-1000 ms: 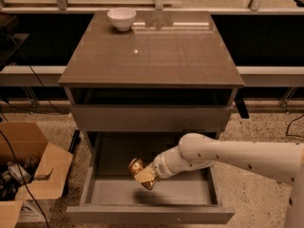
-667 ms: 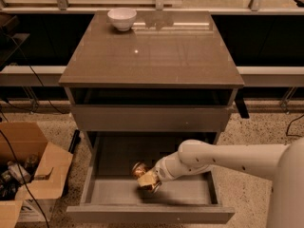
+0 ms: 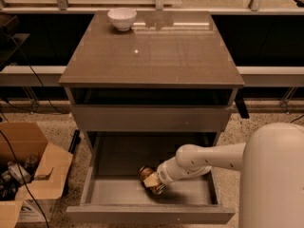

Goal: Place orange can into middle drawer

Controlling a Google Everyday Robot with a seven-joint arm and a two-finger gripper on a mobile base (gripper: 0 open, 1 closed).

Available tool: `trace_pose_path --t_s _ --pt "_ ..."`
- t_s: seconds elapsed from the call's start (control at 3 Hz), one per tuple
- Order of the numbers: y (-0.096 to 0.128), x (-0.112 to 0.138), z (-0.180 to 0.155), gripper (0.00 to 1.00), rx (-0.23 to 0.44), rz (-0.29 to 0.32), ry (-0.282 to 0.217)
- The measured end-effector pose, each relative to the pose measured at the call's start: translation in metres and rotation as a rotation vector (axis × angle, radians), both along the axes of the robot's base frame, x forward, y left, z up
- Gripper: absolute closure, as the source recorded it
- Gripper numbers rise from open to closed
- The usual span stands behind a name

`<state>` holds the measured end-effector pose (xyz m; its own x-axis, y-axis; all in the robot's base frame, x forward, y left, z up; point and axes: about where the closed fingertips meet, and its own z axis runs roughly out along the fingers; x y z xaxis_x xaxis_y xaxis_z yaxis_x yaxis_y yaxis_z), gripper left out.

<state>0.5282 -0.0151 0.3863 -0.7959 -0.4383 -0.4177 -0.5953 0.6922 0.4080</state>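
Note:
The orange can (image 3: 148,175), shiny with an orange-gold label, is inside the pulled-out middle drawer (image 3: 95,196), tilted and low over the grey floor near its middle front. My gripper (image 3: 153,181) reaches in from the right on a white arm and is opening around the can. The can's lower part is hidden by the gripper, so I cannot tell whether it touches the floor.
A white bowl (image 3: 122,18) stands at the back left of the cabinet top (image 3: 152,51). The closed upper drawer front (image 3: 149,118) is above the open drawer. An open cardboard box (image 3: 26,175) with clutter sits on the floor at left.
My gripper has lowered the can a little toward the drawer floor, and the arm has swung closer to the camera.

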Motion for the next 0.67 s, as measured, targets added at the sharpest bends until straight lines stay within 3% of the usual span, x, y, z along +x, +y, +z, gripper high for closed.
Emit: trace_pose_path --t_s 0.33,0.67 --pt "0.0008 -0.0011 -0.0002 0.07 0.001 0.003 0.001" --pt "0.0016 -0.0017 -0.0007 0.00 0.001 0.005 0.002"
